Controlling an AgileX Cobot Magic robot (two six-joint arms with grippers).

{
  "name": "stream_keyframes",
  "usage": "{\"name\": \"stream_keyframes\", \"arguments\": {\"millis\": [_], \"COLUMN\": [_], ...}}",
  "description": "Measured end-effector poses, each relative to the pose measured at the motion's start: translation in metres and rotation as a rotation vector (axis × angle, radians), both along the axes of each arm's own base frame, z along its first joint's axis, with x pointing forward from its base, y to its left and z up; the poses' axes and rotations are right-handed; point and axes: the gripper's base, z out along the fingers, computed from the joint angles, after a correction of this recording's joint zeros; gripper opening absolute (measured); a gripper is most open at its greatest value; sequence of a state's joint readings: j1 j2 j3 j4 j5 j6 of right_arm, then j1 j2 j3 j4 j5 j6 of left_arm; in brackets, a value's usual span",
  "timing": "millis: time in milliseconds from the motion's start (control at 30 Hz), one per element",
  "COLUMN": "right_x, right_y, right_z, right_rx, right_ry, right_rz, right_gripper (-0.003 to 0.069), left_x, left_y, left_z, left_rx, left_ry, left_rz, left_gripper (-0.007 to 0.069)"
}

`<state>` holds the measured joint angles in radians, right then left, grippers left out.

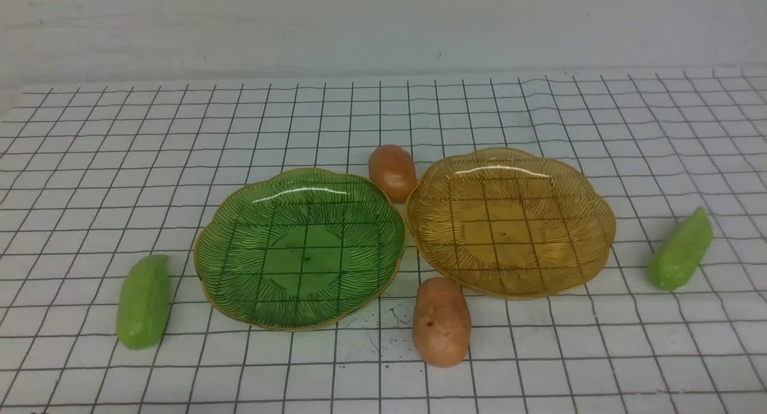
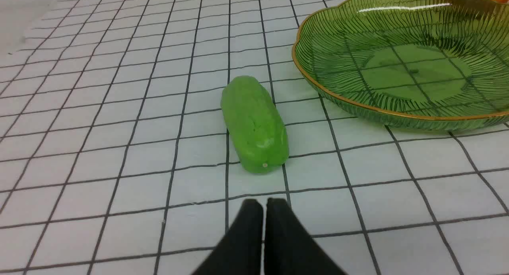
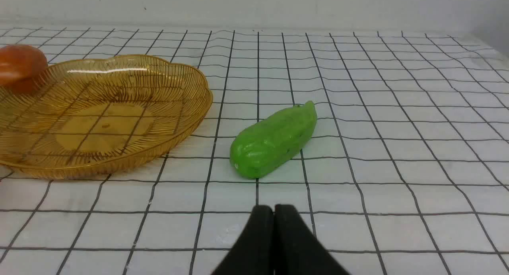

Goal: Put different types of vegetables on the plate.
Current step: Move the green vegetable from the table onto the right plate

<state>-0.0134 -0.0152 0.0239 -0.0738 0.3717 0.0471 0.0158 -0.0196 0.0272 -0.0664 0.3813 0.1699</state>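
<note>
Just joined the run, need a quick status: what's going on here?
Nothing is held yet. The green plate and amber plate are both empty. The far potato and near potato lie by the gap between the plates; the left gourd and right gourd lie on the outer sides. The left pincer and right pincer are shut, each pointed at its own gourd, not touching.

A staged lab set-up, not a kitchen: the tabletop (image 1: pixel 90 162) wears a white cloth (image 1: pixel 599 354) ruled in black squares, a bare pale wall (image 1: pixel 383 24) behind (the left-hand gourd (image 1: pixel 144 300) is a toy).
</note>
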Motion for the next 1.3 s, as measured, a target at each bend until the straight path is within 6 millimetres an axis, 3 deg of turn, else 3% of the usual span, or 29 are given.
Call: {"name": "stream_keyframes", "arguments": {"millis": [800, 933, 1133, 1300], "right_x": [0.0, 0.0, 0.0, 0.0], "right_y": [0.0, 0.0, 0.0, 0.0], "right_z": [0.0, 0.0, 0.0, 0.0], "right_rx": [0.0, 0.016, 0.019, 0.019], "right_ry": [0.0, -0.001, -0.001, -0.001], "right_rz": [0.0, -0.003, -0.004, -0.004], "right_gripper": [-0.0015, -0.0015, -0.0015, -0.0015], "left_x": [0.0, 0.001, 0.003, 0.004], "left_y": [0.0, -0.003, -0.008, -0.007], "left_z": [0.0, 0.004, 0.018, 0.024], "left_rx": [-0.003, -0.158, -0.664, -0.831], "left_ry": [-0.001, -0.047, -0.159, -0.216], "left_rz": [0.0, 0.008, 0.049, 0.07], "left_gripper": [-0.0008, -0.0008, -0.0008, -0.0008]}}
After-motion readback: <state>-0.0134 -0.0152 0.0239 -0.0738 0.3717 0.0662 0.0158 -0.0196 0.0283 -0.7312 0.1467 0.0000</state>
